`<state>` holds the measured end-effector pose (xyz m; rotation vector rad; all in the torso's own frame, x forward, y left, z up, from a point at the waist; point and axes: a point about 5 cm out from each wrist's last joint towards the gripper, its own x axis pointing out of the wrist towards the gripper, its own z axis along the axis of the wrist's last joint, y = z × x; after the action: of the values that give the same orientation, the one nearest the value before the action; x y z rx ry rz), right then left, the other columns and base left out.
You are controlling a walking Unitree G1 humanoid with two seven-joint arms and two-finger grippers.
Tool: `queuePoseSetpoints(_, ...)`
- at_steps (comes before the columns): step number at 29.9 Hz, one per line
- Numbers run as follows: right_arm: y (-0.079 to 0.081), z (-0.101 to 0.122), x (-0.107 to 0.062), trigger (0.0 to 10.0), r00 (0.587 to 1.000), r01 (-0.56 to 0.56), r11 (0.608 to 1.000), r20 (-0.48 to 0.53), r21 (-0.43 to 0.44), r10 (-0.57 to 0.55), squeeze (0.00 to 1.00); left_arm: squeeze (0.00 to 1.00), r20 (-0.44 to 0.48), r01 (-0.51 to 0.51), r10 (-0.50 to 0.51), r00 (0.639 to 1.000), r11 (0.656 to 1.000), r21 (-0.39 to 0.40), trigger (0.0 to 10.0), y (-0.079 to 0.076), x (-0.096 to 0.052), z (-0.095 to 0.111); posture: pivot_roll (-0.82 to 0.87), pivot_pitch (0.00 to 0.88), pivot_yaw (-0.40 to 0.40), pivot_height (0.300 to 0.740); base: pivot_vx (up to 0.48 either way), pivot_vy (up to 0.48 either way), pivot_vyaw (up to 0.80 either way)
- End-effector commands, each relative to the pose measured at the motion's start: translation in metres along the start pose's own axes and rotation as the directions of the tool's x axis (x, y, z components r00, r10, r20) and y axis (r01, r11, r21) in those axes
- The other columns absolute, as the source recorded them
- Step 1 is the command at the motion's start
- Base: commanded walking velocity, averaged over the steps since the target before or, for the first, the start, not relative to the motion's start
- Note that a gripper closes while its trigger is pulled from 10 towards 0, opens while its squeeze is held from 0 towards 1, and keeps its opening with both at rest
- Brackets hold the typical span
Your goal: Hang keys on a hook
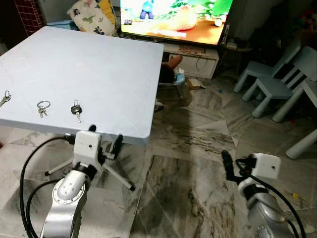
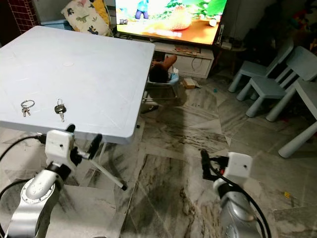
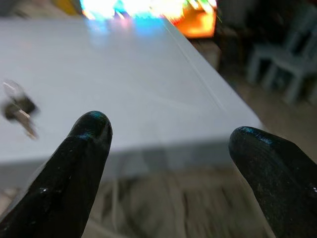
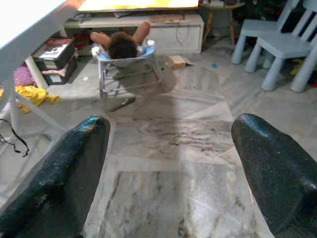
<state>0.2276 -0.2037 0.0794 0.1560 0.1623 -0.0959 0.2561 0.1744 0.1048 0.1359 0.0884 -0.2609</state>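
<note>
Three sets of keys lie near the front edge of the pale blue table (image 1: 99, 64). A black-headed key (image 1: 76, 110) is nearest, a bare key ring with small keys (image 1: 43, 107) lies left of it, and another key (image 1: 5, 97) sits at the far left. My left gripper (image 1: 105, 134) is open, just above and in front of the table's front edge, slightly right of the black-headed key. The left wrist view shows that key (image 3: 17, 106) blurred on the tabletop beyond the fingers. My right gripper (image 1: 232, 159) is open, at about table height over the marble floor, well right of the table.
A folding table leg (image 1: 119, 178) slants under the table by my left arm. A small person lies in a bouncer seat (image 4: 124, 47) on the floor before the TV stand (image 1: 195, 57). Pale blue child chairs (image 1: 277, 84) stand at the right. A TV (image 1: 173, 15) glows behind.
</note>
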Motion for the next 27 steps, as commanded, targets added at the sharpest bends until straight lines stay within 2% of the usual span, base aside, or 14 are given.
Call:
queuePoseSetpoints(1,0.005,0.007,-0.003,10.0,0.999,-0.028,1.0,0.017,-0.012,0.028,0.0,0.0,-0.024,0.06,-0.06,0.998,0.998,0.003,10.0,-0.008,0.002,-0.002,0.09,0.0,-0.085,0.74,0.0,0.0,0.0)
queuePoseSetpoints(5,0.001,0.009,-0.015,10.0,0.999,0.018,0.998,0.028,-0.06,-0.017,0.0,0.0,-0.045,0.106,-0.106,0.993,0.994,-0.008,10.0,-0.014,0.011,0.002,0.07,0.0,-0.043,0.74,0.0,0.0,0.0)
queuePoseSetpoints(7,-0.003,0.009,-0.018,10.0,0.998,0.057,0.997,0.029,-0.044,-0.056,0.0,0.0,-0.049,0.116,-0.118,0.992,0.993,-0.031,10.0,-0.016,0.013,0.003,0.06,0.0,-0.036,0.74,0.0,0.0,0.0)
queuePoseSetpoints(8,-0.01,0.005,-0.022,10.0,0.991,0.132,0.991,0.014,-0.024,-0.132,0.0,0.0,-0.039,0.131,-0.132,0.99,0.991,-0.034,10.0,-0.018,0.019,0.007,0.05,0.0,-0.008,0.74,0.0,0.0,0.0)
queuePoseSetpoints(12,-0.015,0.0,-0.03,10.0,0.978,0.208,0.978,0.002,0.012,-0.208,0.0,0.0,-0.047,0.175,-0.175,0.983,0.984,-0.006,10.0,-0.026,0.028,0.012,0.04,0.0,0.048,0.74,0.0,0.0,0.0)
queuePoseSetpoints(16,-0.015,-0.006,-0.038,10.0,0.956,0.292,0.956,0.011,0.021,-0.292,0.0,0.0,-0.038,0.295,-0.295,0.955,0.955,-0.01,10.0,-0.045,0.04,0.017,0.0,0.0,0.105,0.74,0.0,0.0,0.0)
queuePoseSetpoints(22,-0.015,-0.005,-0.04,10.0,0.948,0.318,0.948,0.006,0.03,-0.318,0.0,0.0,-0.046,0.326,-0.326,0.944,0.945,-0.013,10.0,-0.054,0.049,0.015,-0.05,0.0,0.056,0.74,0.0,0.0,0.0)
queuePoseSetpoints(23,-0.015,-0.004,-0.038,10.0,0.948,0.318,0.948,-0.001,0.018,-0.318,0.0,0.0,-0.044,0.343,-0.342,0.939,0.939,-0.002,10.0,-0.056,0.051,0.016,-0.06,0.0,0.016,0.74,0.0,0.0,0.0)
queuePoseSetpoints(25,-0.011,-0.001,-0.032,10.0,0.957,0.29,0.957,-0.003,0.008,-0.29,0.0,0.0,-0.045,0.344,-0.344,0.938,0.939,-0.003,10.0,-0.056,0.053,0.017,-0.05,0.0,0.009,0.74,0.0,0.0,0.0)
queuePoseSetpoints(27,-0.007,-0.001,-0.026,10.0,0.966,0.258,0.966,0.001,-0.016,-0.258,0.0,0.0,-0.054,0.312,-0.314,0.948,0.949,-0.039,10.0,-0.052,0.054,0.016,-0.05,0.0,0.019,0.74,0.0,0.0,0.0)
